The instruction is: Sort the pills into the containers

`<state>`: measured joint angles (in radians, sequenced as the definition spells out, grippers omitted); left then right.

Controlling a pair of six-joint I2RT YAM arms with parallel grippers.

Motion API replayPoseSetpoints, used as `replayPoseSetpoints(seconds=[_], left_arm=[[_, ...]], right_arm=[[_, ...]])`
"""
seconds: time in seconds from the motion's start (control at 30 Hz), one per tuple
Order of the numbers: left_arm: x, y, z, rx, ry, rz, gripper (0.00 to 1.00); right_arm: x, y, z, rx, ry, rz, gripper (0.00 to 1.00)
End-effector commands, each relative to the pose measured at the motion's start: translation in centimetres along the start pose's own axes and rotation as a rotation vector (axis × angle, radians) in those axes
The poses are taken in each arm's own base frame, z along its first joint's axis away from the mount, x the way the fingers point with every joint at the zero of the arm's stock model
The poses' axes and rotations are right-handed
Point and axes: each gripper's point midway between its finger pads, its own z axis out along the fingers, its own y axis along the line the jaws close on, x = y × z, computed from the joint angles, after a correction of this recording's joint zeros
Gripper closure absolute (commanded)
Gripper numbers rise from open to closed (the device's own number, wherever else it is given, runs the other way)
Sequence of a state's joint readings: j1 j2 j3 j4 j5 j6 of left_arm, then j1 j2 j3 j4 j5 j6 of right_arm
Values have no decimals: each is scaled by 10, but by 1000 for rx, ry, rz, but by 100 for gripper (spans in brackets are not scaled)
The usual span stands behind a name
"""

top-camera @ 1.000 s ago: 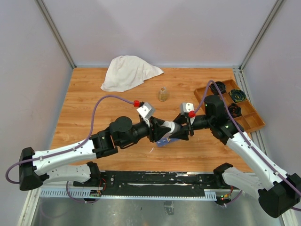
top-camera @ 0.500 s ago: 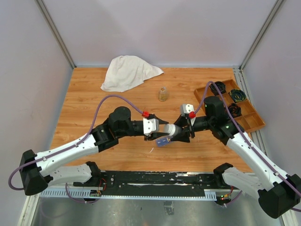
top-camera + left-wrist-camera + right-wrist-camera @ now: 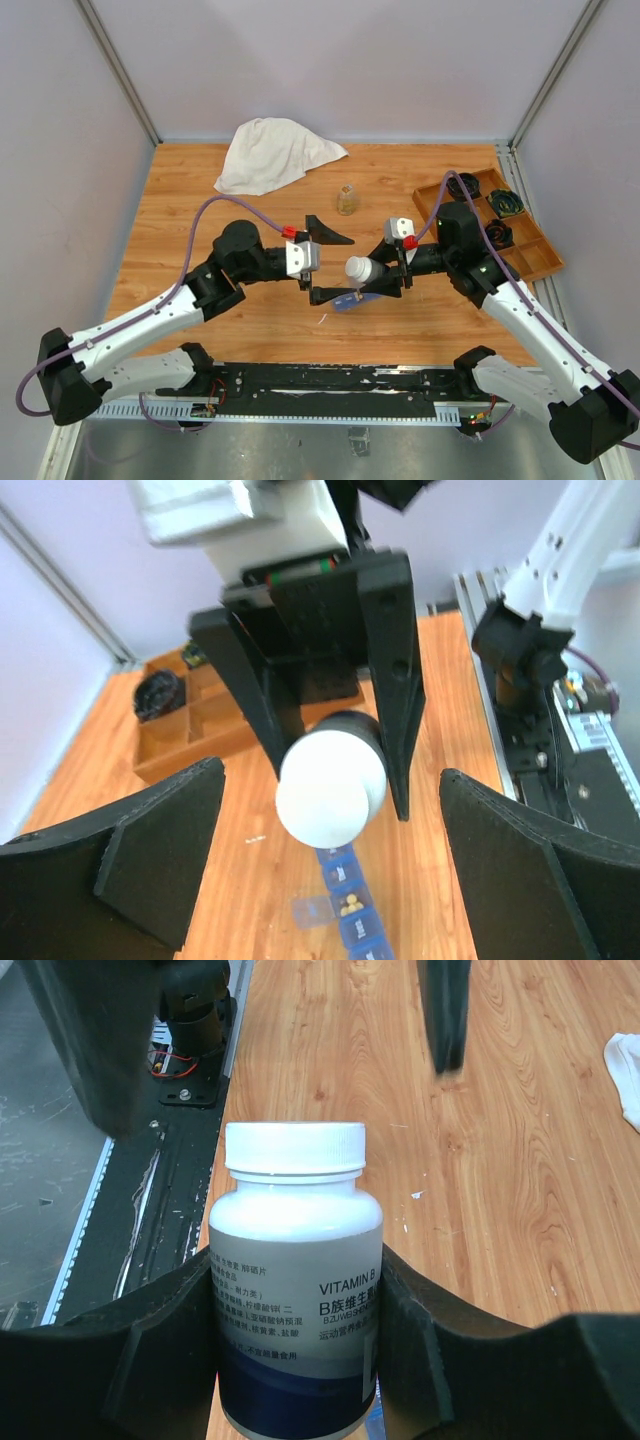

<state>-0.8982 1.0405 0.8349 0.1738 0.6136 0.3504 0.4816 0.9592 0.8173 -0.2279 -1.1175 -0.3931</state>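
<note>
We see a white bottle with a white cap, black lettering and a dark blue band at its foot. The containers are translucent blue, the counter is warm orange wood grain, the cloth is white and the tray is brown.

Cloth at the back left of the table, small jar to its right, divided tray at the right edge, bottle in the middle, pill strip on the table under it.

Bottle over the pill strip; free passage farther back between jar and wooden tray.
</note>
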Motion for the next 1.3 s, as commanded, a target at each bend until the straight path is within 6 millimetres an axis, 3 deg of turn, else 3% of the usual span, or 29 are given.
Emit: replayPoseSetpoints(seconds=[0.0,0.1,0.27,0.43,0.57,0.73,0.87,1.27], left_arm=[[-35,17,-16,-154,-138,-75,1],[-43,22,-32,-269,-225,-248,1],[-58,6,-47,-255,-388,-508,2],[-40,17,-48,-406,-406,-776,16],[-24,17,-41,-589,-295,-778,15],[-11,16,-24,-645,-188,-791,15],[-12,17,-16,-644,-174,-788,15],[-10,13,-1,-597,-137,-778,39]], right_arm=[[-13,-5,-4,17,-27,-55,98],[-13,-5,-4,18,-26,-56,98],[-11,-6,-3,17,-22,-48,98],[-9,-7,-2,21,-17,-43,98],[-10,-8,-3,24,-17,-45,99],[-9,-8,-3,24,-16,-43,98],[-10,-8,-3,26,-19,-48,98],[-11,-7,-3,24,-21,-49,98]])
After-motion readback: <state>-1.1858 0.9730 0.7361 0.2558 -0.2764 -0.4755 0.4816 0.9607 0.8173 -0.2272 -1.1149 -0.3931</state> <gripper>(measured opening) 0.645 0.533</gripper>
